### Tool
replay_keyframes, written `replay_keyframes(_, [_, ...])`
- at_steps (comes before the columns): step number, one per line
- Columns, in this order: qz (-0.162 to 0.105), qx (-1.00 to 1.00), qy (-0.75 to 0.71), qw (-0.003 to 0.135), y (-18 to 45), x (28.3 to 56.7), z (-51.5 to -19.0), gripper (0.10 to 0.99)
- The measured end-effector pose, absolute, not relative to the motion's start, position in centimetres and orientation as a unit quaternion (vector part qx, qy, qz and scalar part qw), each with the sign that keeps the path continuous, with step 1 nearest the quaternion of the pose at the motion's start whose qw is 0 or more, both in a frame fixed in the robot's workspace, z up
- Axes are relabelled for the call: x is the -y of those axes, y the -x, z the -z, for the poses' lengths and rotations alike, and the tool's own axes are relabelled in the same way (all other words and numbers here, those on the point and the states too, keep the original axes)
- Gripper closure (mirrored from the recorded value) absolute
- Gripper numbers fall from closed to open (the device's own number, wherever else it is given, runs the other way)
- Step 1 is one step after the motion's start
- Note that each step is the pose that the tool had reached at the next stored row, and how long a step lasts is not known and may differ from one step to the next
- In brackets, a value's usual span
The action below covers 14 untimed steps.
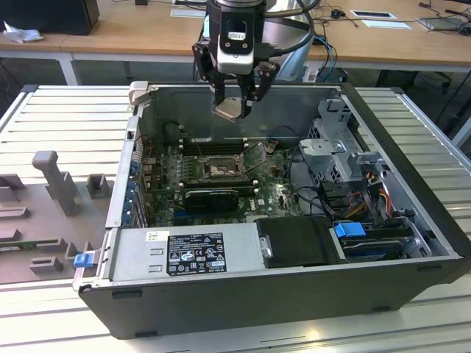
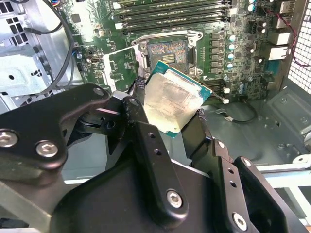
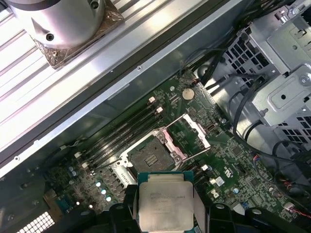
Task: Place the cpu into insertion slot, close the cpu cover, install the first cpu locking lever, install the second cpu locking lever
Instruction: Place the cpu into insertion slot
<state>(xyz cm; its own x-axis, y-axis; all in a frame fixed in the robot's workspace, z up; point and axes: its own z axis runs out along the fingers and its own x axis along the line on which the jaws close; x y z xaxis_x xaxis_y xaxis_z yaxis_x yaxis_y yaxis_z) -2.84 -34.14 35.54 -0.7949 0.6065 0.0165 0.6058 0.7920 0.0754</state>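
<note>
In the exterior view, the black gripper hangs over the far part of an open grey metal computer case, which lies on a ribbed silvery metal surface. Its fingers are closed on the cpu, a small flat square chip with a silvery-grey top. The chip is held tilted in the air, well above the green board. Lower and nearer lies the insertion slot, a square socket with a silvery metal surround and a bare dark centre. The cpu cover, a thin silvery metal frame plate, stands swung up at the slot's edge toward the exterior view's right. A silvery power supply box runs along the case's near wall.

In the second wrist view, the fingers clamp the cpu at two opposite edges, its metal top facing the camera. Beyond it the insertion slot lies open. The cpu cover is folded out just beside the slot, and green board shows through its square cut-out. Long black memory slots run past the socket.

In the first wrist view, the cpu sits between the dark fingers, apart from the board. The insertion slot is uncovered, and the cpu cover is raised along one of its sides. A silvery perforated drive cage stands nearby.
</note>
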Motion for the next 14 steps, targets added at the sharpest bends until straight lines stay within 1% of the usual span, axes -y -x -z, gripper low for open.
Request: replay_keyframes(14, [-0.038,-0.938,-0.344,0.005,2.84,34.14,-35.44,0.545])
